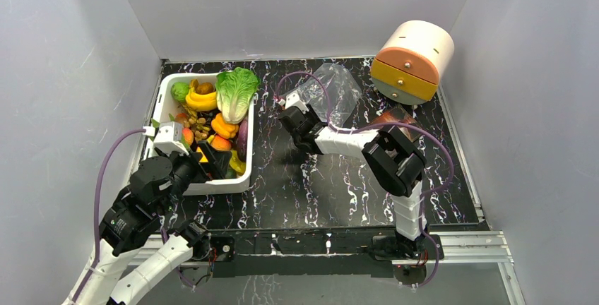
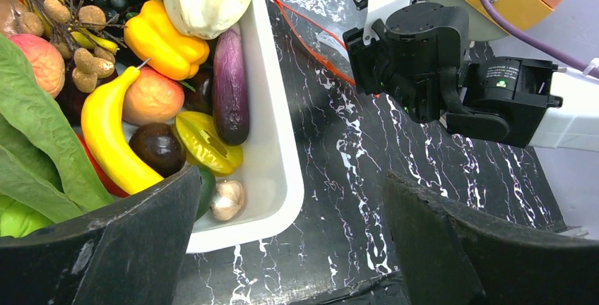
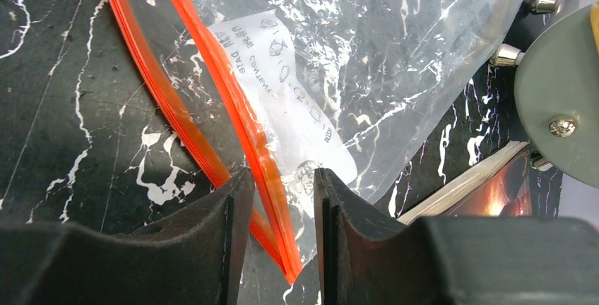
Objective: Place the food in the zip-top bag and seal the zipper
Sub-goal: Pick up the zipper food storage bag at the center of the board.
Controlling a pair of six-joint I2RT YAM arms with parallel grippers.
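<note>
The zip-top bag [image 1: 333, 87] lies flat on the black table at the back, clear and empty [image 3: 395, 51]. Its zipper [image 3: 236, 111] is parted into two red-orange strips that meet at a corner between my fingers. My right gripper [image 3: 282, 185] is open with a narrow gap and straddles one strip near that corner without pinching it; it also shows in the top view [image 1: 291, 113]. The food, with lettuce [image 1: 236, 90], bananas [image 2: 106, 135], a purple eggplant [image 2: 229, 86] and a yellow pepper [image 2: 166, 40], fills the white tub [image 2: 279, 178]. My left gripper [image 2: 293, 185] is wide open and empty over the tub's near right corner.
A round orange and yellow drawer unit [image 1: 413, 58] stands at the back right, close to the right of the bag. A dark brown printed book [image 1: 395, 118] lies beside the bag under my right arm. Grey walls enclose the table on three sides.
</note>
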